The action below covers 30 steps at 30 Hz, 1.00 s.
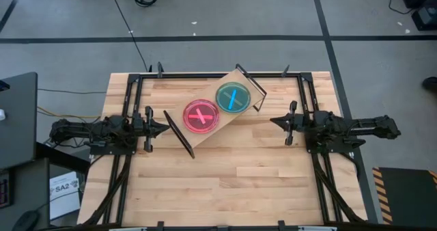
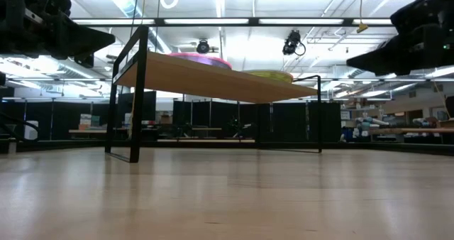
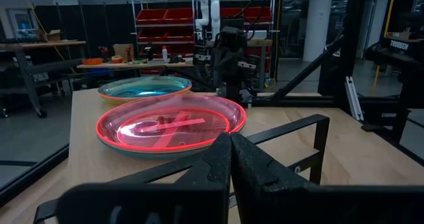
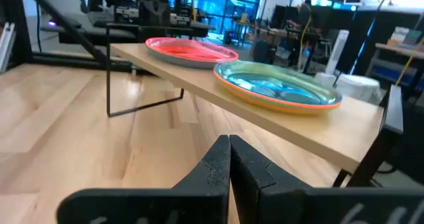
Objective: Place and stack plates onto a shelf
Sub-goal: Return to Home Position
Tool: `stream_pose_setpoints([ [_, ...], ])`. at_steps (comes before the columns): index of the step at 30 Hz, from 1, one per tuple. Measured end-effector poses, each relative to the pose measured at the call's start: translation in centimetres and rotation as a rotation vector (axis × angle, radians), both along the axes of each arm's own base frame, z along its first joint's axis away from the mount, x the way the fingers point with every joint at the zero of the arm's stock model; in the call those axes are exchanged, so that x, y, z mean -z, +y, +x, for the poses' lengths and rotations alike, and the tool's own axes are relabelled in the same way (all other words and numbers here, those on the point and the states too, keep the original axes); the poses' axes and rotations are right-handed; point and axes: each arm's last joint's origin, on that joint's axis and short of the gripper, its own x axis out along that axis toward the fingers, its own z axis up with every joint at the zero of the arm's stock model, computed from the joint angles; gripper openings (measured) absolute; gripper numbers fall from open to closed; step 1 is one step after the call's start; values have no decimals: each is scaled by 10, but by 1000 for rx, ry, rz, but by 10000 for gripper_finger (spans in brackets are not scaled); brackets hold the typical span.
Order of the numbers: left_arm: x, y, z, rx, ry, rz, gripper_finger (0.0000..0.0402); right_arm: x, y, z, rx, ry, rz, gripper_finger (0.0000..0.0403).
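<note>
Closed fingers (image 3: 212,174) of the left gripper (image 1: 166,126) fill the left wrist view's foreground, pressed together on nothing. The right gripper (image 1: 274,121) is likewise clenched and empty. Each gripper sits at its own side of the table (image 1: 225,183), apart from the shelf (image 4: 311,128) that stands between them.

Step in hand, as judged: return to home.
1. Keep both grippers closed.
2. Draw each arm back along its own side, clear of the shelf's wire legs (image 1: 179,133).
3. Avoid any contact that could jolt the load.

Two stacks rest side by side on the shelf, just apart.
- Pink stack (image 1: 201,116): glossy and translucent, with a pink top over a greenish layer.
- Blue-topped stack (image 1: 231,96): green beneath, orange at the base.

Both lie flat, inside the board's edges. Stacking appears finished.
</note>
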Motion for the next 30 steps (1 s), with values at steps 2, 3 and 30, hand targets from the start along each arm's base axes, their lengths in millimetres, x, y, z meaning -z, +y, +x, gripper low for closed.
stream_pose_setpoints([
  [2, 0, 0, 0, 1, -1, -9, 11, 0, 0, 0, 5, 0, 10, 11],
  [3, 0, 0, 0, 1, -1, -12, 11, 0, -1, 0, 6, -1, 10, 11],
  [30, 0, 0, 0, 1, -1, -13, 11, -1, -2, 0, 46, -1, -17, 11],
])
